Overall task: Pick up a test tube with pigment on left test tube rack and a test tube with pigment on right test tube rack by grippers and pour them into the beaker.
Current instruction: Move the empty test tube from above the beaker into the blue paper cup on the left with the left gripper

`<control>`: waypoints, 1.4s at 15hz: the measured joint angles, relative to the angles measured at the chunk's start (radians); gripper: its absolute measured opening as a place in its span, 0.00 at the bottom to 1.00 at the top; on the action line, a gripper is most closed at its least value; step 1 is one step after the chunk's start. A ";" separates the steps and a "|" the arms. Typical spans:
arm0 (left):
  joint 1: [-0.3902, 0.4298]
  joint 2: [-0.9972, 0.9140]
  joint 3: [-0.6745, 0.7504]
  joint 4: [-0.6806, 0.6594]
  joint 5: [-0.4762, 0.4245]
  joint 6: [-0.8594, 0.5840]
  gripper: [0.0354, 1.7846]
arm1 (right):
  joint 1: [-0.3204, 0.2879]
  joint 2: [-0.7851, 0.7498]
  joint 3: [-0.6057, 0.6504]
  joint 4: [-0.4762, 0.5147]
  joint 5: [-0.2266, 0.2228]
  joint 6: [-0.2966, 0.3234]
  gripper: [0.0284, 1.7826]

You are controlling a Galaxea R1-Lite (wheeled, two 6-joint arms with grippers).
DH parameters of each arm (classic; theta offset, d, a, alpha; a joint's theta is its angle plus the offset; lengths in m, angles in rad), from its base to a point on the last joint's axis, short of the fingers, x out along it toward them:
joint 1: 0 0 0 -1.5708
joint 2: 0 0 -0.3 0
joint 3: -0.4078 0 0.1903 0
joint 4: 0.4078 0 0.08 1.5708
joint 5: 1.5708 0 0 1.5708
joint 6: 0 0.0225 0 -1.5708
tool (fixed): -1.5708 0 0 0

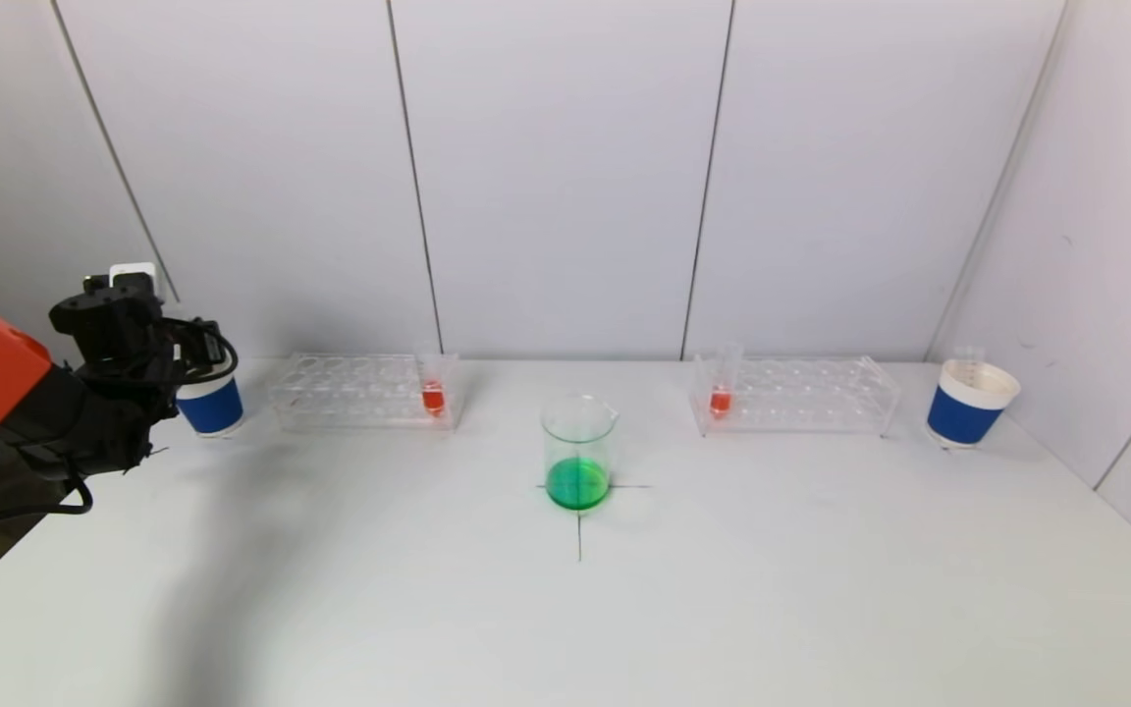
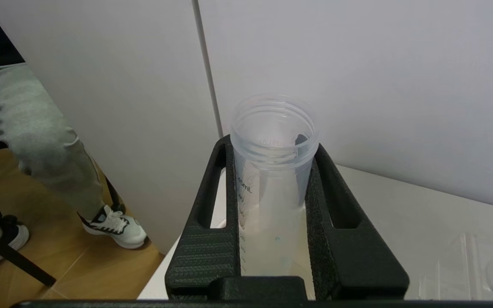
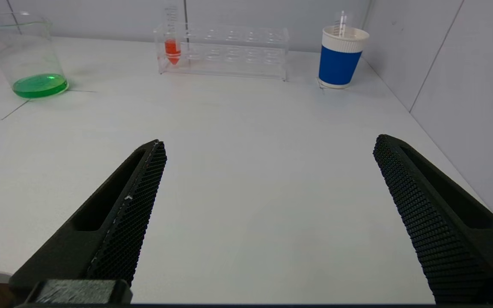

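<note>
Presently, left gripper [image 2: 272, 171] clamped on an empty test tube [image 2: 273, 141] above the left blue cup [image 1: 211, 404].
Right gripper [image 3: 268, 149] gapes wide over the table [image 3: 246, 171]; red-filled tubes [image 1: 433, 396] [image 1: 720, 398] stand in both racks [image 1: 361, 391] [image 1: 801, 393], flanking the beaker [image 1: 578, 452].

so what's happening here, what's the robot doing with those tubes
The left gripper is shut on an empty test tube, over by the left blue cup. The right gripper is open above bare table, holding nothing. The beaker holds green liquid. One tube of red pigment stands in the left rack and one in the right rack.
</note>
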 joint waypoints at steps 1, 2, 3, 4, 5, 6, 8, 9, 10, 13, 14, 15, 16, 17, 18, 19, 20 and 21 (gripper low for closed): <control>0.000 0.000 0.001 -0.001 0.000 0.001 0.24 | 0.000 0.000 0.000 0.000 0.000 0.000 0.99; 0.000 0.000 0.001 -0.001 0.000 0.001 0.24 | 0.000 0.000 0.000 0.000 0.000 0.000 0.99; 0.000 0.000 0.001 -0.001 0.000 0.001 0.24 | 0.000 0.000 0.000 0.000 0.000 0.000 0.99; 0.000 -0.001 0.001 -0.001 0.000 0.001 0.24 | 0.000 0.000 0.000 0.000 0.000 0.000 0.99; 0.000 -0.001 0.002 -0.001 0.000 0.001 0.24 | 0.000 0.000 0.000 0.000 0.000 0.000 0.99; 0.000 -0.001 0.003 -0.001 0.000 0.001 0.24 | 0.000 0.000 0.000 0.000 0.000 0.000 0.99; 0.000 -0.001 0.003 0.000 0.000 0.001 0.24 | 0.000 0.000 0.000 0.000 0.000 0.000 0.99; 0.000 -0.001 0.003 0.000 0.000 0.000 0.24 | 0.000 0.000 0.000 0.000 0.000 0.000 0.99; 0.000 -0.001 0.003 0.000 0.000 0.000 0.24 | 0.000 0.000 0.000 0.000 0.000 0.000 0.99; 0.000 -0.003 0.005 -0.003 0.000 0.001 0.26 | 0.000 0.000 0.000 0.000 0.000 0.000 0.99; 0.000 -0.003 0.005 -0.010 0.000 0.001 0.28 | 0.000 0.000 0.000 0.000 0.000 0.000 0.99; 0.000 -0.003 0.006 -0.018 0.000 0.002 0.32 | 0.000 0.000 0.000 0.000 0.000 0.000 0.99; 0.000 -0.003 0.008 -0.024 0.000 0.003 0.38 | 0.000 0.000 0.000 0.000 0.000 0.000 0.99; -0.001 -0.003 0.009 -0.025 0.000 0.003 0.45 | 0.000 0.000 0.000 0.000 0.000 0.000 0.99; 0.000 -0.004 0.009 -0.025 0.000 0.003 0.54 | 0.000 0.000 0.000 0.000 0.000 0.000 0.99; 0.000 -0.004 0.009 -0.025 0.000 0.003 0.64 | 0.000 0.000 0.000 0.000 0.000 0.000 0.99; 0.000 -0.005 0.009 -0.025 0.000 0.003 0.73 | 0.000 0.000 0.000 0.000 0.000 0.000 0.99; 0.000 -0.005 0.010 -0.025 0.000 0.002 0.81 | 0.000 0.000 0.000 0.000 0.000 0.000 0.99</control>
